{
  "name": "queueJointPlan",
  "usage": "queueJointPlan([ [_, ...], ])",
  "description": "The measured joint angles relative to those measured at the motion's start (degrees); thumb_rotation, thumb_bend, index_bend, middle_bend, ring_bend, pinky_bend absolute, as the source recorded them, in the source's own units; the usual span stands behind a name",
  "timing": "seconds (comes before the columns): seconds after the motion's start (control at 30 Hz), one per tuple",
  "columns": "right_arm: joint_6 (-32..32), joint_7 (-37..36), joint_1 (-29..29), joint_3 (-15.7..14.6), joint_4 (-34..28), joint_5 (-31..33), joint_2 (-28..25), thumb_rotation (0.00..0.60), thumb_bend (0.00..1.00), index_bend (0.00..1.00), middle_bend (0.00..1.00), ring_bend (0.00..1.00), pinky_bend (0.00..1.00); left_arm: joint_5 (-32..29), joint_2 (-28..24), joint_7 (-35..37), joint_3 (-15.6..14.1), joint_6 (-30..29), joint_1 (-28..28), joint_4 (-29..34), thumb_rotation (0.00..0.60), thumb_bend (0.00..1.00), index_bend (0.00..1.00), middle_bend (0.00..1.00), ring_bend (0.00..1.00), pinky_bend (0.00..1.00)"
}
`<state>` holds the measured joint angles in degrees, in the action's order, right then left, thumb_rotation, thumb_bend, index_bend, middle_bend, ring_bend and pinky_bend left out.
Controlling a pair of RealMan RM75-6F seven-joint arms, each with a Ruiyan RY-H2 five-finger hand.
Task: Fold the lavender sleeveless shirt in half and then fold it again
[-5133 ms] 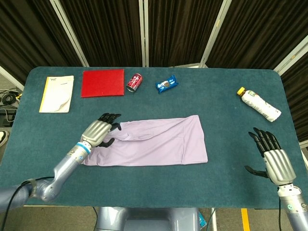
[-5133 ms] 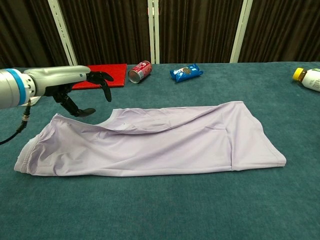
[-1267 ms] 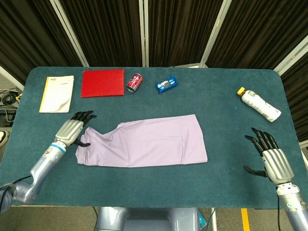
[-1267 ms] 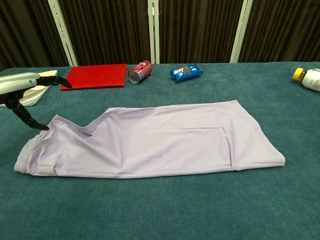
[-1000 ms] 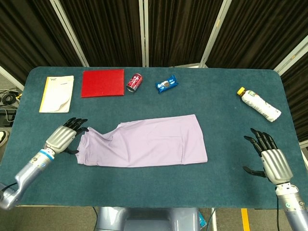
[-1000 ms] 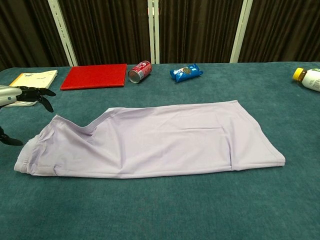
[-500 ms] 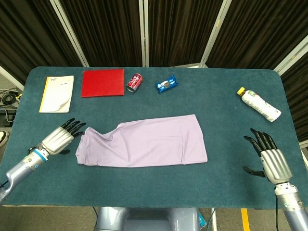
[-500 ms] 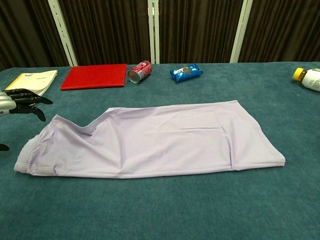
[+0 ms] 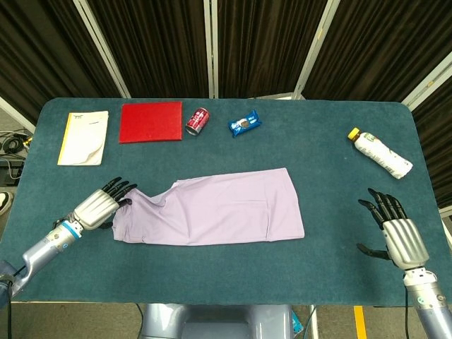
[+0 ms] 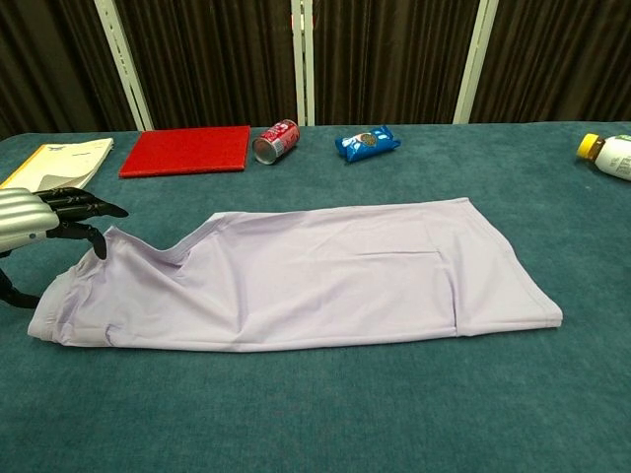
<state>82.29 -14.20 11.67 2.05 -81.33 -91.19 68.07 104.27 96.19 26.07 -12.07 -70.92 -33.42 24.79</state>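
The lavender sleeveless shirt (image 9: 219, 207) (image 10: 315, 273) lies flat on the table, folded lengthwise into a long band with a curved armhole edge near its left end. My left hand (image 9: 99, 206) (image 10: 39, 222) is down at the table, right at the shirt's left end, fingers spread and holding nothing; its dark fingertips (image 10: 99, 212) reach just over the corner. Far to the right, near the table's front edge, my right hand (image 9: 397, 229) is open with fingers spread, well apart from the shirt. The chest view does not show it.
Along the back sit a notepad (image 9: 83, 138), a red mat (image 9: 151, 121), a red can (image 9: 197, 120) on its side and a blue snack packet (image 9: 244, 123). A yellow-capped bottle (image 9: 380, 153) lies at the right. The table (image 9: 332, 275) has dark teal cloth.
My left hand swung out to the left off the shirt, then came back in toward the shirt's left end. The shirt now lies flatter. The right hand stayed still.
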Motion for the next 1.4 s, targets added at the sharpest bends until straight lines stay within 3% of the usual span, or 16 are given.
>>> queueJointPlan([
  [0.1,-0.02,-0.07,-0.02,-0.01,-0.06,0.00,-0.05,0.600,0.00,0.20,0.00,0.00,0.00,-0.33,0.54,0.18,-0.09,0.36,0.11,-0.69,0.600,0.05,0.31,0.00,0.00,0.00],
  [0.57,0.16,-0.02,-0.07,-0.04,-0.24,-0.23,-0.12,0.600,0.00,0.20,0.00,0.00,0.00,-1.56,3.65,2.34,-0.09,1.18,0.28,-3.35,0.600,0.40,0.35,0.00,0.00,0.00],
  [0.8,0.07,-0.10,-0.05,-0.08,-0.25,-0.28,-0.15,0.600,0.00,0.20,0.00,0.00,0.00,-2.02,3.99,3.36,-0.01,1.34,0.33,-3.54,0.600,0.46,0.39,0.00,0.00,0.00],
  [1.07,0.26,-0.19,-0.08,-0.06,-0.37,-0.40,-0.24,0.600,0.00,0.20,0.00,0.00,0.00,-2.17,4.01,4.16,-0.07,1.09,0.18,-3.51,0.600,0.59,0.51,0.00,0.00,0.00],
  [1.4,0.38,-0.60,-0.05,-0.19,-0.57,-0.78,-0.33,0.600,0.00,0.20,0.00,0.00,0.00,-3.08,4.91,4.72,0.77,0.62,-0.13,-2.75,0.600,0.61,0.62,0.00,0.00,0.00],
])
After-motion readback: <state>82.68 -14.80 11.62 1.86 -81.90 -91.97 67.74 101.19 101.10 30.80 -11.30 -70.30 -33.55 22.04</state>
